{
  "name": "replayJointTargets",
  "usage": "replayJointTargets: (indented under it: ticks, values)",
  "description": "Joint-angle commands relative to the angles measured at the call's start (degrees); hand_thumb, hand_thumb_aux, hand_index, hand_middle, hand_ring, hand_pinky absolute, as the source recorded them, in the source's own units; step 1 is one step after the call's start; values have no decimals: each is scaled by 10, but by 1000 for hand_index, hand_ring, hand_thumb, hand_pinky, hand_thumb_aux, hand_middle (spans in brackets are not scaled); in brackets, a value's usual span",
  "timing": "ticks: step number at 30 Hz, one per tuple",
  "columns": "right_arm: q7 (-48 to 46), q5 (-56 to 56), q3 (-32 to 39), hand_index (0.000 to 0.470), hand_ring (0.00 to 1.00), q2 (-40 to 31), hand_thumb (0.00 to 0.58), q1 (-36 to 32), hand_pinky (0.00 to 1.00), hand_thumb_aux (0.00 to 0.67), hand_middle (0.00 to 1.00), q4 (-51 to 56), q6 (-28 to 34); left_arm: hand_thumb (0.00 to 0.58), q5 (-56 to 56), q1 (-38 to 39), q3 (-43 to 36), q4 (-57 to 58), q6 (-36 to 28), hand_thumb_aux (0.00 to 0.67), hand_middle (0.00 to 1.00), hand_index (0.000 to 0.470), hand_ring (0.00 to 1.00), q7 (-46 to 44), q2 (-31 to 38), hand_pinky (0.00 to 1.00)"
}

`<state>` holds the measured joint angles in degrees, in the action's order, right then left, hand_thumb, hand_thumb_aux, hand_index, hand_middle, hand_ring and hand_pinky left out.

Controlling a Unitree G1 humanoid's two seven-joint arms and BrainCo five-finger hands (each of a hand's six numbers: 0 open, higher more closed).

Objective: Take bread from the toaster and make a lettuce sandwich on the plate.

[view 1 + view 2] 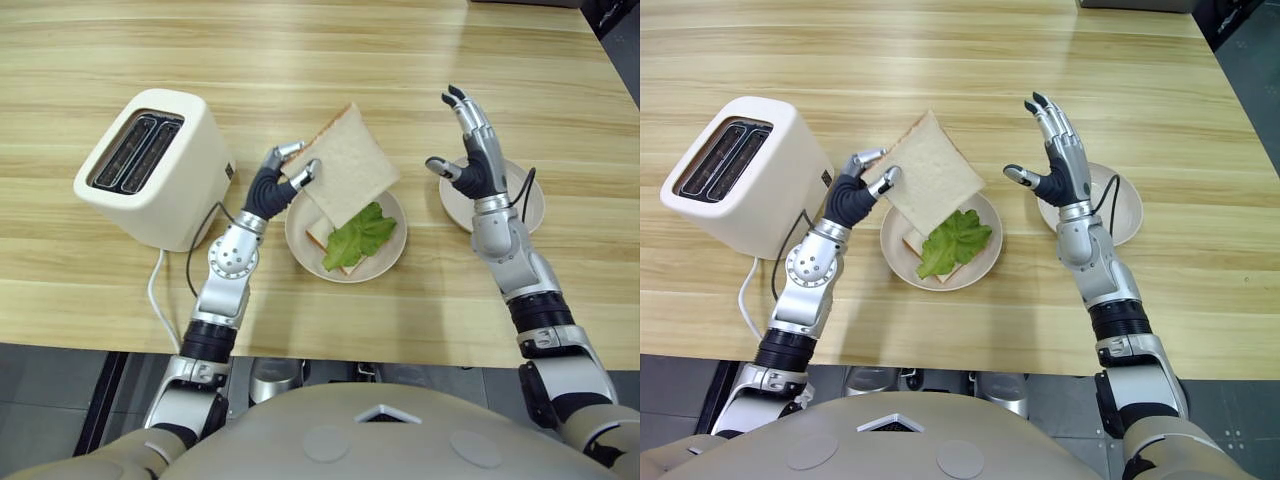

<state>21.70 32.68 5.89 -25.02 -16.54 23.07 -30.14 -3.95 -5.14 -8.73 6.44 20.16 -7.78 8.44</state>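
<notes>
— Progress, left eye view?
— Lettuce and a bottom slice lie on the plate; left hand is clamped on the top slice, tilted above them.
— Right eye view?
— Toaster slots look empty; right hand hovers, fingers spread. Capping remains, I judge.

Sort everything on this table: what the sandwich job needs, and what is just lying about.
Job: toaster; plate; bottom slice with lettuce on it; top slice, held over the plate by the left hand.
Lying about: small dish, under the open right hand.
</notes>
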Motion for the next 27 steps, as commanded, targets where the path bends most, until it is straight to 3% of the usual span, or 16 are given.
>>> replayJointTargets:
  ticks: [1, 10, 18, 27]
  values:
    - [6, -3, -4, 0, 0, -3, 0, -7, 0, 0, 0, 16, -3, 580, -18, 21, -6, 22, -8, 670, 1000, 460, 1000, 6, -4, 1000]
    - [17, 2, -4, 0, 0, -11, 0, -10, 0, 0, 0, 22, -2, 580, -59, 72, -16, 31, -36, 670, 1000, 460, 1000, 1, 11, 1000]
    - [8, 31, 18, 0, 0, -20, 0, -6, 0, 0, 0, -16, -16, 580, -106, 58, -29, 83, -6, 670, 1000, 460, 1000, 41, 2, 1000]
    - [-13, 72, 53, 0, 0, -41, 0, 15, 0, 0, 0, -62, -43, 580, -86, 45, -22, 99, 5, 670, 1000, 460, 1000, 42, -19, 1000]
